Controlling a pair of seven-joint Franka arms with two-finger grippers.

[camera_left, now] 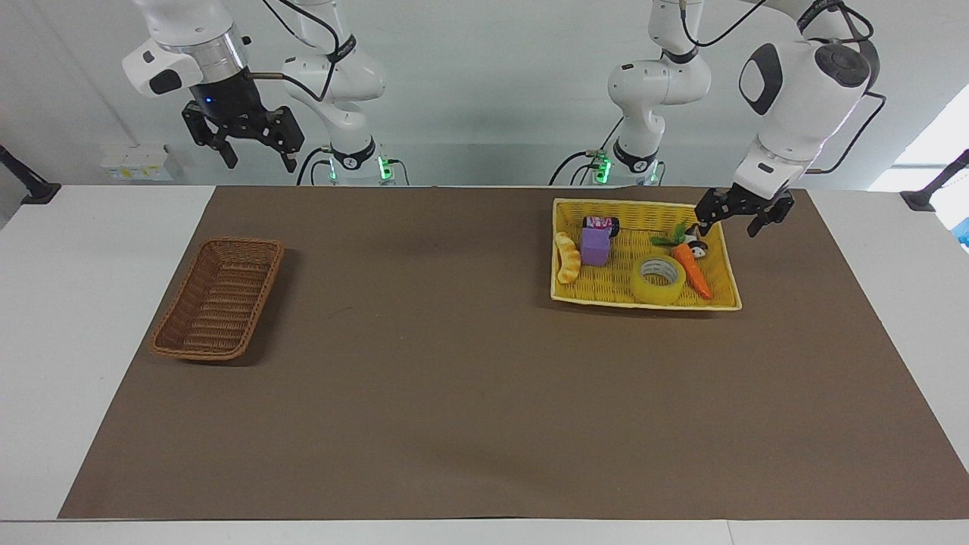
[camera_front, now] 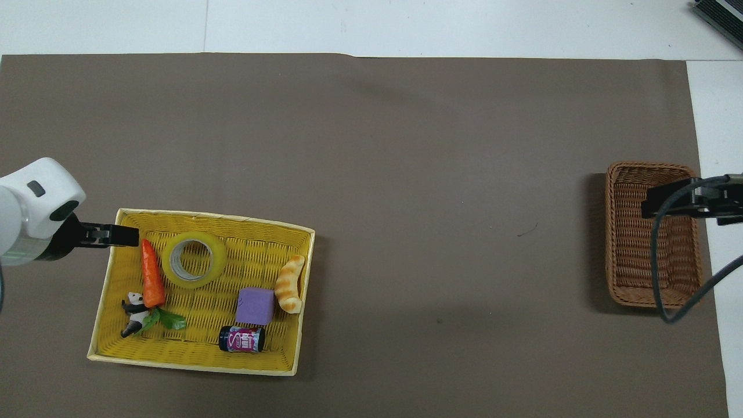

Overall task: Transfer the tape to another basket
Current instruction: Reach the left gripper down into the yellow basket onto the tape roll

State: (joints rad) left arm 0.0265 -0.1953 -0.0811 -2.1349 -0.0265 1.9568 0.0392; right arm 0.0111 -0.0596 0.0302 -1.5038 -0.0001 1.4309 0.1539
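The yellow tape roll [camera_left: 658, 292] lies flat in the bright-yellow tray [camera_left: 643, 303] beside a toy carrot [camera_left: 693, 271]. It also shows in the overhead view [camera_front: 218, 261]. My left gripper [camera_left: 728, 227] is open and empty. It hangs over the tray's edge at the left arm's end, above the carrot and clear of the tape; it also shows in the overhead view [camera_front: 129, 236]. The small brown wicker basket [camera_left: 198, 352] stands empty at the right arm's end. My right gripper [camera_left: 260, 163] is open and empty and waits high over it.
The yellow tray [camera_front: 191, 363] also holds the carrot [camera_front: 152, 273], a panda figure [camera_front: 134, 305], a purple block [camera_front: 255, 306], a toy bread [camera_front: 289, 284] and a small can [camera_front: 241, 339]. The brown basket [camera_front: 610, 232] sits partly under the right gripper [camera_front: 691, 200] and its cable.
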